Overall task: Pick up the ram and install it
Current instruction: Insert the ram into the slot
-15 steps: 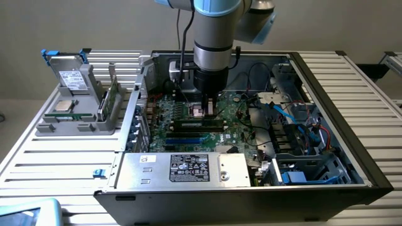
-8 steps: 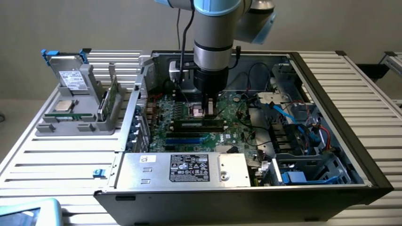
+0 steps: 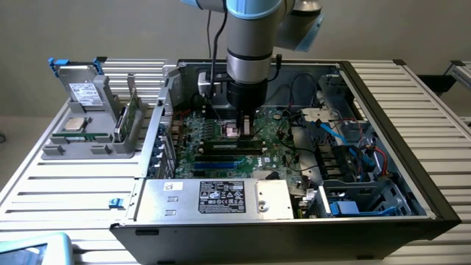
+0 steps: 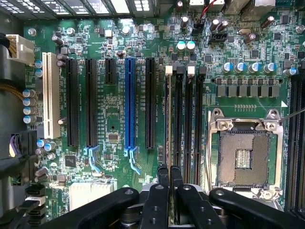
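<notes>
Two fingers point(image 4: 162, 191) are pinching narrowly on the ram point(image 4: 169, 119), standing edge-on at a memory slot point(image 4: 167, 71) near the middle of the motherboard point(image 4: 114, 124). If you're pressing it misaligned, you're risking bent contacts.

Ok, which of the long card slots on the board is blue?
The blue slot, flanked by black slots on both sides; the rest of the row is black, bar one white slot at its end.

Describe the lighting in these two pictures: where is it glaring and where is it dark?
Exterior view: the white slatted table is bright, the computer case interior shaded beneath the arm. Wrist view: glare washes out the vent grille; the motherboard is evenly lit; the black gripper is dark.
</notes>
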Robot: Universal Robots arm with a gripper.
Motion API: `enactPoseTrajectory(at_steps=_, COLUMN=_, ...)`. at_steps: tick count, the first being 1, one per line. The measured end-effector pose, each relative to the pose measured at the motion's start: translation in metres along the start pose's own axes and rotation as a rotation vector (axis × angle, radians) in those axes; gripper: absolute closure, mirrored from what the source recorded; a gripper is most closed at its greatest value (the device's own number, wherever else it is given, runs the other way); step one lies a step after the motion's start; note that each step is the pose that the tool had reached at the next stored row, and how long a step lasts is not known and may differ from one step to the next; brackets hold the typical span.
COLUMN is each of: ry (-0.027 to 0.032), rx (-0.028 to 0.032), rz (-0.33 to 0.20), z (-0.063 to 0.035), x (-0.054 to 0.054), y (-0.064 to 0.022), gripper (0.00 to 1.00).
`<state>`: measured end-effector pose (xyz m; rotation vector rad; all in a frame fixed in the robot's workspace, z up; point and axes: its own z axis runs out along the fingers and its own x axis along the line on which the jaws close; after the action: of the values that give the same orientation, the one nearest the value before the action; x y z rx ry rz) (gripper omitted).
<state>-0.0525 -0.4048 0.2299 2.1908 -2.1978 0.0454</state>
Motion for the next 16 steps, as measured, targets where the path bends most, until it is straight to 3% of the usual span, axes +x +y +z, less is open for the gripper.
enactPoseTrajectory(at_steps=16, ry=0.0001, rx=0.0089, rz=0.006, z=0.0029, x=-0.0001, y=0.0028, gripper=0.87)
